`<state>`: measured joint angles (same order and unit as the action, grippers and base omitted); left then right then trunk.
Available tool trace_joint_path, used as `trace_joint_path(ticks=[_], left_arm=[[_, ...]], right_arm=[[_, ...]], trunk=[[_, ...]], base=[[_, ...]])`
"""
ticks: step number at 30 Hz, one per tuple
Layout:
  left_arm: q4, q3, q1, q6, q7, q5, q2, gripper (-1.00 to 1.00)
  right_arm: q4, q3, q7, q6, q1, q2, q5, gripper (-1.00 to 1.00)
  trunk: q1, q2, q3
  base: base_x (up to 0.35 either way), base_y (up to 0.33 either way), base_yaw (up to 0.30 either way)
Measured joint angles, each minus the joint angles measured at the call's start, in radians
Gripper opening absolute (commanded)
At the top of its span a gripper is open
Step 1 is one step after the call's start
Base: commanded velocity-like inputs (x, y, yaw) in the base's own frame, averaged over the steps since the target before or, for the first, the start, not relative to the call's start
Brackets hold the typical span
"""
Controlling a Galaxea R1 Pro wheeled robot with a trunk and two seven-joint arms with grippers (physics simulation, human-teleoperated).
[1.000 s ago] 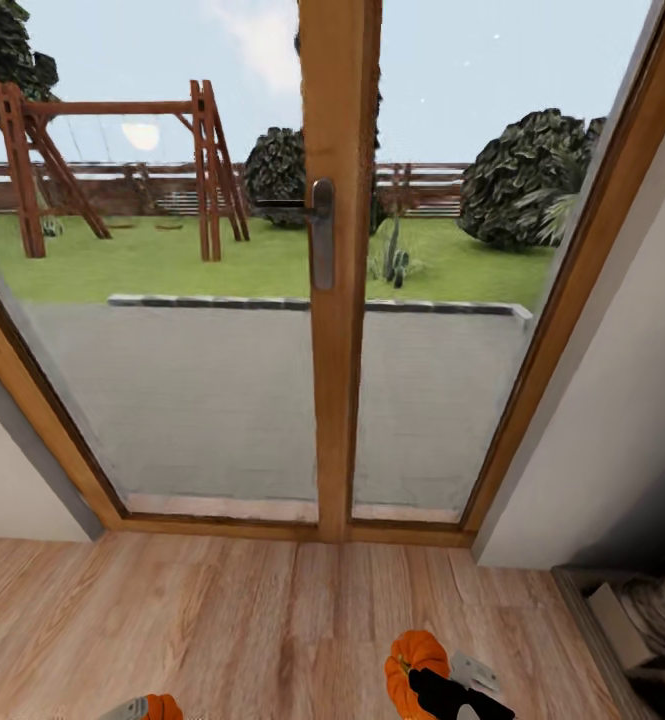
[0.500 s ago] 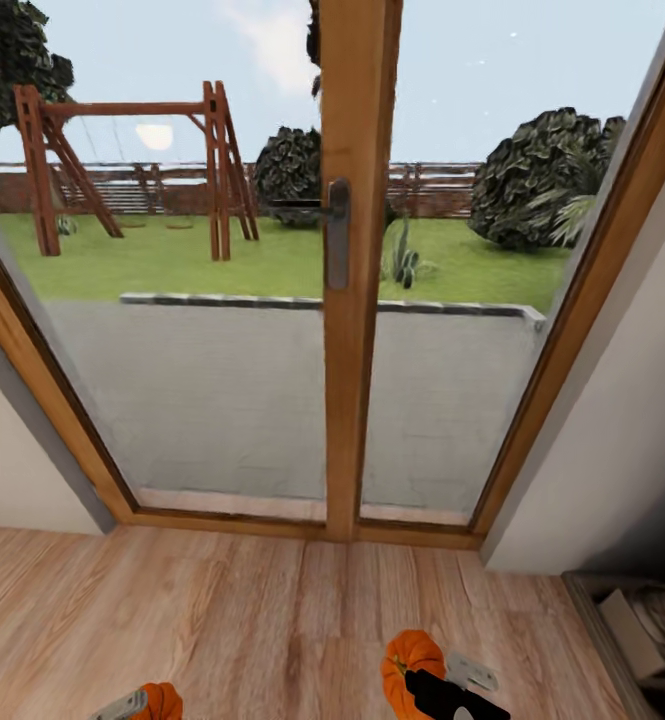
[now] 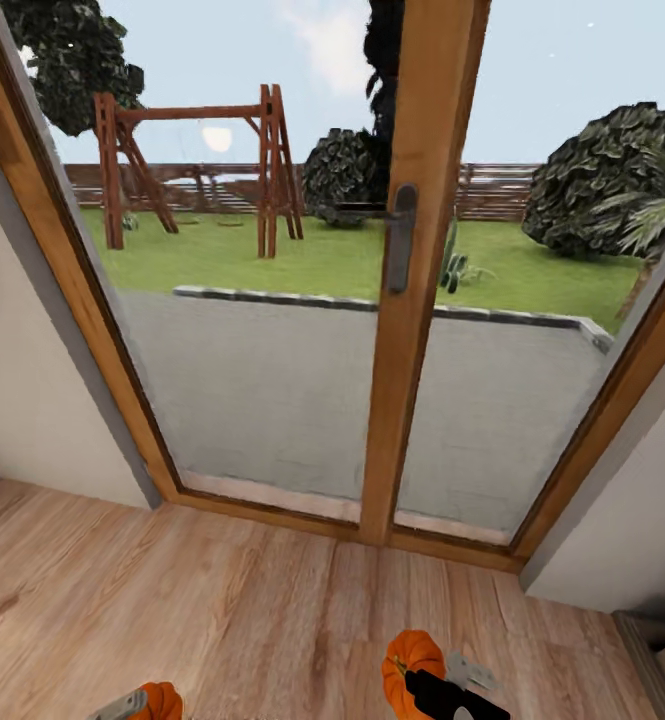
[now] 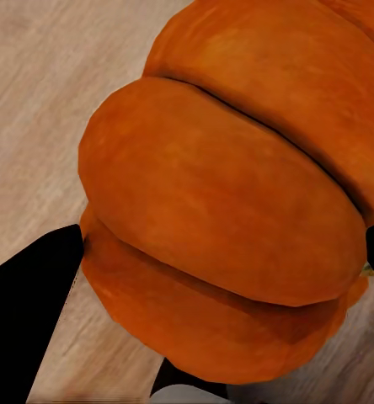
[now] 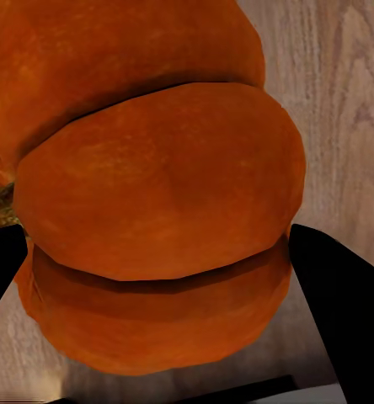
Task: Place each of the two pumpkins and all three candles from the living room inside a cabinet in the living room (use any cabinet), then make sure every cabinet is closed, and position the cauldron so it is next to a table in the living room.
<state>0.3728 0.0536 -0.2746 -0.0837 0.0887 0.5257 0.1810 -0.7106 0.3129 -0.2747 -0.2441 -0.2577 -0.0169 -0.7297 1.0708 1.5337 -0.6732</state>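
Head view: the whole picture has slid since a second ago, door (image 3: pixel 412 300) further right, so the camera turns while both pumpkins ride along; no cabinet yet. Left wrist: left pincer (image 4: pixel 225 324) clenched on pumpkin (image 4: pixel 225 202), wedged between its fingers. Right wrist: right pincer (image 5: pixel 153 252) likewise grasps second pumpkin (image 5: pixel 153 194) between its fingers.

A glazed double door (image 3: pixel 427 300) in a light wooden frame is seen ahead, with a dark metal handle (image 3: pixel 402 235) fitted on its central post. Beyond the glass, a wooden swing set (image 3: pixel 192 165), a lawn (image 3: pixel 302 262) and dark bushes (image 3: pixel 602 180) are shown. A pale wood-plank floor (image 3: pixel 222 610) is laid below.
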Motion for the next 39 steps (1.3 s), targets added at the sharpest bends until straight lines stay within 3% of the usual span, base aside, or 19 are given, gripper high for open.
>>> trace_joint_path(ticks=[26,33,39], left_arm=[[-0.001,-0.006,0.000,-0.003,0.007,0.006,-0.008,-1.00],[-0.001,-0.007,0.000,-0.001,0.007,0.006,-0.009,-1.00],[-0.002,-0.008,0.000,-0.001,0.007,0.006,-0.010,-1.00]], right_arm=[[0.001,0.001,0.000,0.003,0.000,0.000,0.000,-1.00],[0.003,0.002,0.000,0.021,0.000,0.012,-0.002,-1.00],[0.011,0.001,-0.001,0.026,0.000,0.015,0.016,-1.00]], trunk=[[-0.100,-0.182,0.081],[-0.126,-0.231,0.103],[-0.149,-0.273,0.122]], base=[[0.000,0.000,0.288],[0.000,0.000,0.288],[0.000,0.000,0.288]])
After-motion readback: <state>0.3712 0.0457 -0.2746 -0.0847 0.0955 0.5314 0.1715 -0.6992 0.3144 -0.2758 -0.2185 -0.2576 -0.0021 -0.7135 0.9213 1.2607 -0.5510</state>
